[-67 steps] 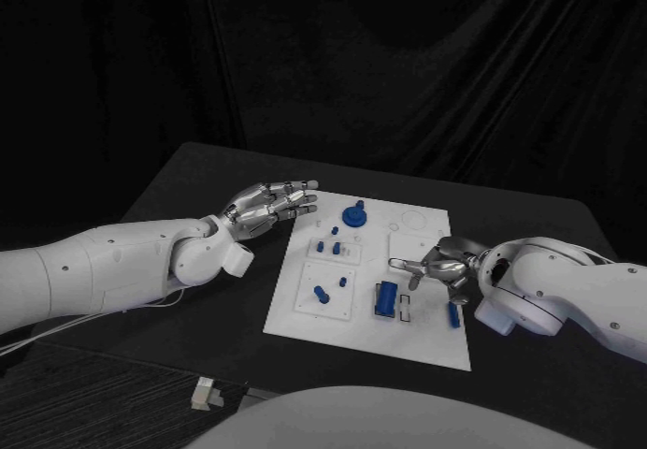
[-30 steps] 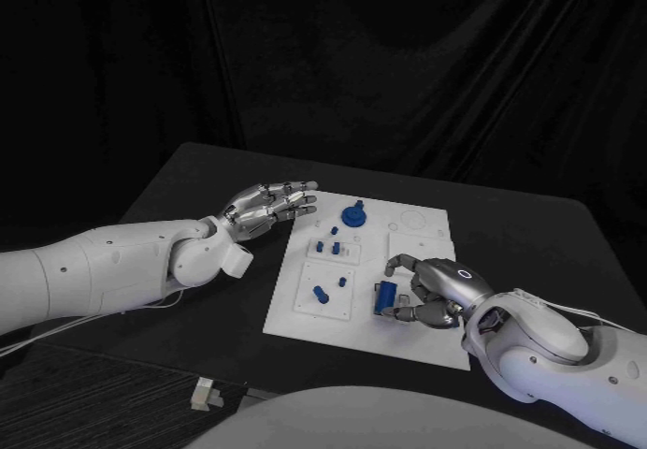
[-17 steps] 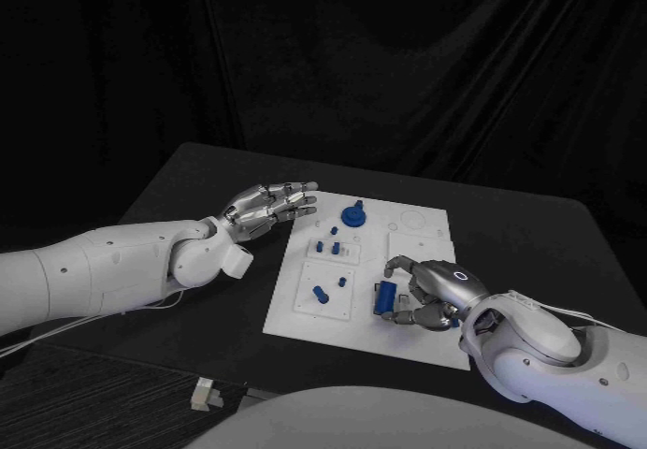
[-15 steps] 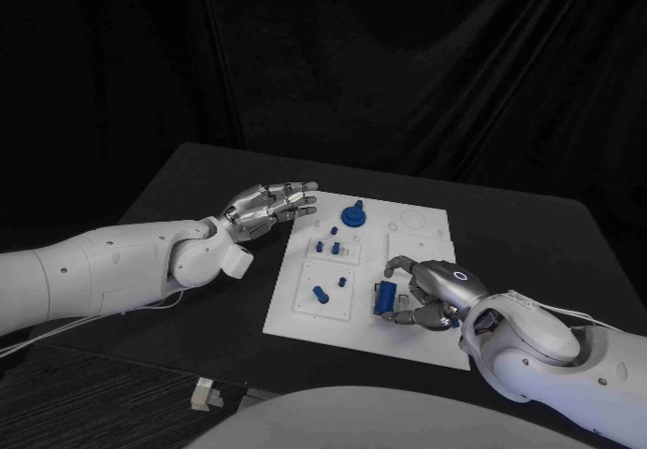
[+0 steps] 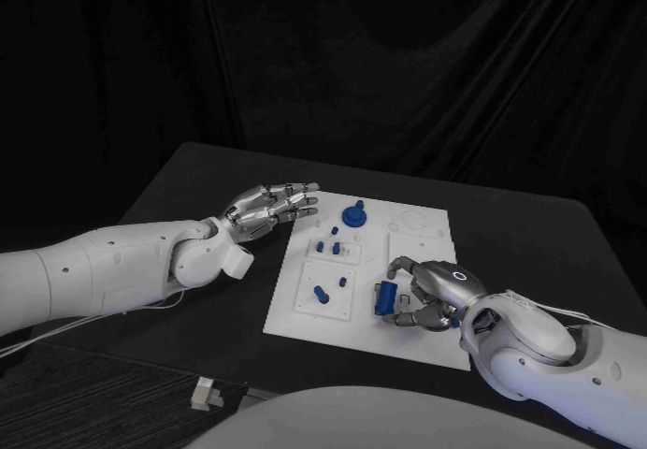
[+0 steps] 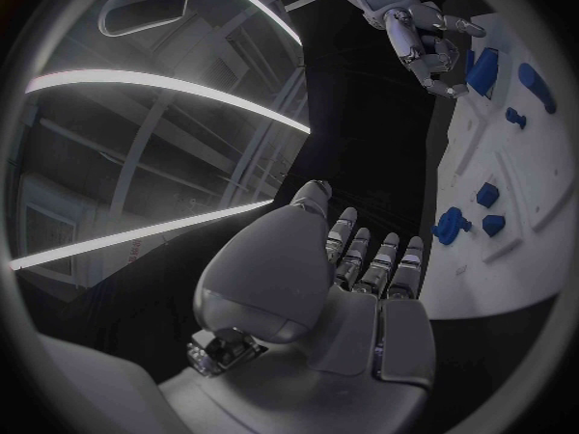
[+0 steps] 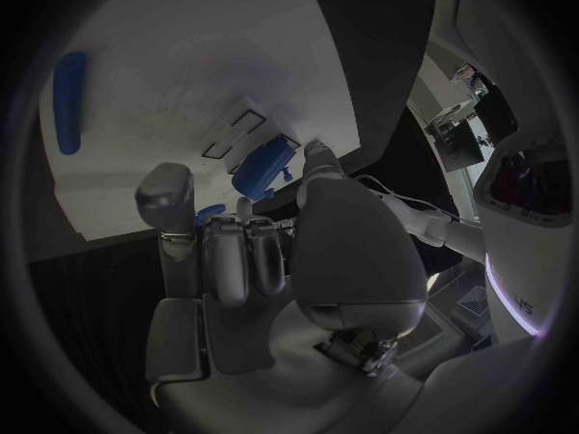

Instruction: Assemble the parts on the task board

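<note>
The white task board (image 5: 299,313) lies mid-table with blue parts on it: a round knob (image 5: 354,216), small pegs (image 5: 328,247) and a slanted peg (image 5: 321,295). My right hand (image 5: 429,294) is low over the board's near right part. Its thumb and curled fingers close on the two ends of a blue block (image 5: 384,297), which lies on the board beside a rectangular slot. In the right wrist view the thumb tip touches the block (image 7: 265,164) next to the slot outlines (image 7: 235,135). My left hand (image 5: 270,204) hovers with its fingers apart at the board's far left corner, holding nothing.
The black table (image 5: 202,178) extends left of the board and beyond it, with a dark curtain behind. Engraved circles (image 5: 415,223) mark the board's far right corner. A small pale object (image 5: 205,393) lies on the floor near the table's front left edge.
My right hand has come from the board's right edge onto the blue block and curled its fingers around it; over the last second it has barely shifted. The left hand has stayed still.
</note>
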Action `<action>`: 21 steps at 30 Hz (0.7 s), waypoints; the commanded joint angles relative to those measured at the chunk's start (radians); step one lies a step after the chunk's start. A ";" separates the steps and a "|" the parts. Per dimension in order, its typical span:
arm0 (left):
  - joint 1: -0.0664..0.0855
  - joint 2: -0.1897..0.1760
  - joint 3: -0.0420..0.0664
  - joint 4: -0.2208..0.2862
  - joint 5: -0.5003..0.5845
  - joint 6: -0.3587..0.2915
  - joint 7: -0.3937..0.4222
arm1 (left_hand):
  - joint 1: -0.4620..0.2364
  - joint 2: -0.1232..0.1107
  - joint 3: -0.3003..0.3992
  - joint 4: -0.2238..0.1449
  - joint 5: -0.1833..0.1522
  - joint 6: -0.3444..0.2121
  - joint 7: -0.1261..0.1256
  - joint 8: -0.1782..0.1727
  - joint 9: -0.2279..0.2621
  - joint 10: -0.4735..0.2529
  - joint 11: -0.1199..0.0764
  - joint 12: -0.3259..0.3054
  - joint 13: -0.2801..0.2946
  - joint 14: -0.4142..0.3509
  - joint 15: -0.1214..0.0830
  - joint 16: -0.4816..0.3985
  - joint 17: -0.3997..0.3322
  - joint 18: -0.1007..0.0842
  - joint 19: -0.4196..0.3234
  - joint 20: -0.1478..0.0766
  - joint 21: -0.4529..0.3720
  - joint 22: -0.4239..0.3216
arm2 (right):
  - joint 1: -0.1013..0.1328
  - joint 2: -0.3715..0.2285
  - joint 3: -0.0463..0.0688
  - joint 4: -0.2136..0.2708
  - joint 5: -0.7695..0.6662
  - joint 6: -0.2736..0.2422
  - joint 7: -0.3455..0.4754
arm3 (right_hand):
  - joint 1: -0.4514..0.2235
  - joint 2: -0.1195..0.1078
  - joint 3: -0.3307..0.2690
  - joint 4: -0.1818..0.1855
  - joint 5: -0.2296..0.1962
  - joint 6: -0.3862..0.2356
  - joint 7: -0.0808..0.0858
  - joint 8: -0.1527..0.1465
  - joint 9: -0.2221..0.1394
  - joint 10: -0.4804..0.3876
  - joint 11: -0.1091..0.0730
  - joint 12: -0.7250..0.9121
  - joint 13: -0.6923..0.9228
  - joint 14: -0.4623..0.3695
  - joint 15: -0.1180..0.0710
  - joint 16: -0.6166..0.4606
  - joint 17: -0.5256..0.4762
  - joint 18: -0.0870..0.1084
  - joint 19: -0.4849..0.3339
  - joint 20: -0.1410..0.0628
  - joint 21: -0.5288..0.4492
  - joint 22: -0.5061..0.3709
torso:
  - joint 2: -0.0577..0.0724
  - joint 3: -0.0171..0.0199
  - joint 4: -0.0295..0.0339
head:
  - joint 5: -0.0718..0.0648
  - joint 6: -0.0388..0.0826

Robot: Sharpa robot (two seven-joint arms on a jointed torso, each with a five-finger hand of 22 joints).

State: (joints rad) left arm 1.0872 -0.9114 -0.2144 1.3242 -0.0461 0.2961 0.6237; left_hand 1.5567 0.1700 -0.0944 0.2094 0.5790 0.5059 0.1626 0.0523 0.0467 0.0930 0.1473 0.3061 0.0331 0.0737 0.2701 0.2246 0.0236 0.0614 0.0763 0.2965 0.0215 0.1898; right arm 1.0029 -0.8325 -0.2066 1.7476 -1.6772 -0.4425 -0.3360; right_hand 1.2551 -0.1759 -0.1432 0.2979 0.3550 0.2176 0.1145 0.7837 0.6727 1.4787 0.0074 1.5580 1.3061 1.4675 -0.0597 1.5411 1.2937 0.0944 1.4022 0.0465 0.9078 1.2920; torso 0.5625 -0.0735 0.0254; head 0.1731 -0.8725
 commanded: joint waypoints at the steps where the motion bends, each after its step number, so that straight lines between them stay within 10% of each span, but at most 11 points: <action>1: -0.002 0.002 0.001 0.001 0.002 0.017 0.008 | 0.006 -0.009 0.057 -0.012 0.015 0.012 0.012 0.017 0.007 -0.003 0.011 0.022 0.010 0.002 0.008 0.013 0.013 0.009 0.006 -0.001 0.007 -0.004 | -0.003 0.003 0.000 -0.002 -0.017 0.010 -0.023 | -0.008 0.016 0.026 -0.003 0.013 -0.013 -0.002 0.026 -0.013 0.092 0.006 0.013 0.265 0.081 0.005 -0.015 0.191 0.026 -0.009 0.005 -0.026 0.114 | 0.000 0.0000 0.0001 | 0.000 0.000; 21: -0.003 0.006 0.001 -0.001 0.002 0.021 0.005 | 0.005 -0.010 0.059 -0.013 0.016 0.013 0.013 0.018 0.007 -0.003 0.011 0.022 0.010 0.002 0.008 0.013 0.012 0.009 0.006 -0.001 0.007 -0.006 | -0.006 0.022 0.000 -0.020 -0.017 0.032 -0.026 | -0.007 0.070 0.040 -0.013 0.160 0.018 -0.012 0.131 -0.087 0.092 -0.002 0.013 0.265 0.080 0.000 -0.017 0.188 0.028 -0.007 0.001 -0.042 0.114 | 0.000 -0.0001 0.0002 | 0.000 0.000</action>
State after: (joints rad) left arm 1.0852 -0.9078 -0.2144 1.3219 -0.0461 0.3016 0.6198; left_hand 1.5567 0.1700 -0.0944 0.2094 0.5790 0.5060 0.1626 0.0523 0.0467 0.0930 0.1473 0.3061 0.0331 0.0738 0.2701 0.2246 0.0236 0.0613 0.0763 0.2965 0.0215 0.1898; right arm 0.9999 -0.8113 -0.2064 1.7281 -1.6844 -0.4217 -0.3421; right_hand 1.2426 -0.1258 -0.1308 0.2856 0.5055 0.2274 0.1054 0.8949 0.5951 1.4754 0.0038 1.5580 1.3061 1.4676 -0.0597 1.5410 1.2937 0.0944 1.4021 0.0465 0.8846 1.2920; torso 0.5625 -0.0735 0.0258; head 0.1732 -0.8725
